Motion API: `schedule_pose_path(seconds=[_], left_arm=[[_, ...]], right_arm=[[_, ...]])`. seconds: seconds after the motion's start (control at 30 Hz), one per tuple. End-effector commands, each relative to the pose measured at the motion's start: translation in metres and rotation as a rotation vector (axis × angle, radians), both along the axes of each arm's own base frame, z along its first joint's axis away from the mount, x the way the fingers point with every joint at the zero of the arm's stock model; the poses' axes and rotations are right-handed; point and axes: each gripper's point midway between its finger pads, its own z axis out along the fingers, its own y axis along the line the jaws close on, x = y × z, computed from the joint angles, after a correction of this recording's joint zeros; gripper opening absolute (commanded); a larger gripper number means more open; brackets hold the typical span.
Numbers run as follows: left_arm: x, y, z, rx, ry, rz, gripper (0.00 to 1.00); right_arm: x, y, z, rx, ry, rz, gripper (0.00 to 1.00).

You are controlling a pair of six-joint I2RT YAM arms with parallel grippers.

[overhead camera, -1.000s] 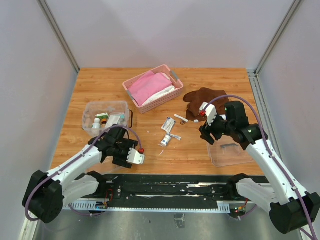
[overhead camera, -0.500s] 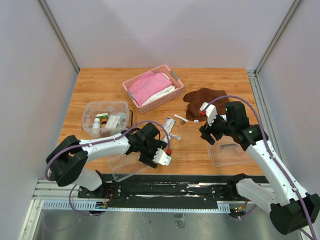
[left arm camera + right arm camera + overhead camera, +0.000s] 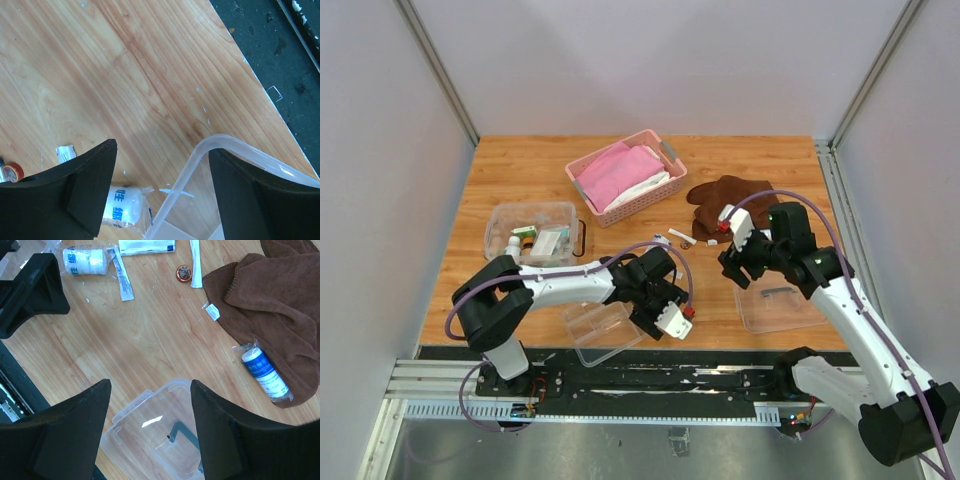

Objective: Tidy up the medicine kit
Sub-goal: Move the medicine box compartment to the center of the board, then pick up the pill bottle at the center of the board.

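Observation:
The medicine kit's clear box (image 3: 530, 232), holding small bottles and packets, stands at the left. Its divided clear tray (image 3: 603, 328) lies near the front edge. My left gripper (image 3: 650, 300) hangs open over the tray's right corner. In the left wrist view the tray rim (image 3: 200, 155) runs between the jaws of the left gripper (image 3: 162, 150), touching neither, with a wrapped bandage roll (image 3: 122, 210) beside it. The clear lid (image 3: 778, 305) with its dark handle (image 3: 182, 432) lies at the right. My right gripper (image 3: 150, 390) hovers open above the lid (image 3: 150, 435), holding nothing.
A pink basket (image 3: 625, 175) with pink cloth stands at the back. A brown cloth (image 3: 270, 295) lies right of centre with a bandage roll (image 3: 265, 372) on its edge. Loose packets (image 3: 122, 282), another roll (image 3: 85, 261) and a small round tin (image 3: 183, 273) lie mid-table.
My left arm has swept right along the front of the table, from below the box to the tray's right corner. The tray has moved right too. The right arm has not moved.

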Motion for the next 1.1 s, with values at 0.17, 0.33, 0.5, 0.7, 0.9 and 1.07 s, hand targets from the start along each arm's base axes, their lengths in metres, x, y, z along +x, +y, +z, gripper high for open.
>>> schedule_pose_path(seconds=[0.17, 0.33, 0.5, 0.7, 0.9, 1.07], left_arm=[[-0.009, -0.018, 0.034, -0.105, -0.009, -0.061, 0.81], [-0.001, -0.011, 0.058, -0.201, -0.009, 0.082, 0.91], [0.036, -0.001, 0.083, -0.348, 0.041, 0.372, 0.93], [0.081, 0.006, 0.086, -0.416, 0.190, 0.799, 0.92], [0.090, 0.006, 0.052, -0.321, 0.306, 1.012, 0.90], [0.094, 0.009, 0.029, -0.257, 0.323, 1.096, 0.89]], right_arm=[[0.014, -0.008, -0.009, -0.018, 0.014, -0.087, 0.67], [0.018, -0.012, -0.006, -0.025, 0.000, -0.116, 0.66], [0.018, -0.013, -0.002, -0.023, -0.021, -0.119, 0.66], [0.019, -0.017, 0.000, -0.035, -0.039, -0.137, 0.66], [0.021, -0.025, 0.004, -0.032, -0.061, -0.165, 0.65], [0.021, -0.028, 0.006, -0.022, -0.069, -0.176, 0.65]])
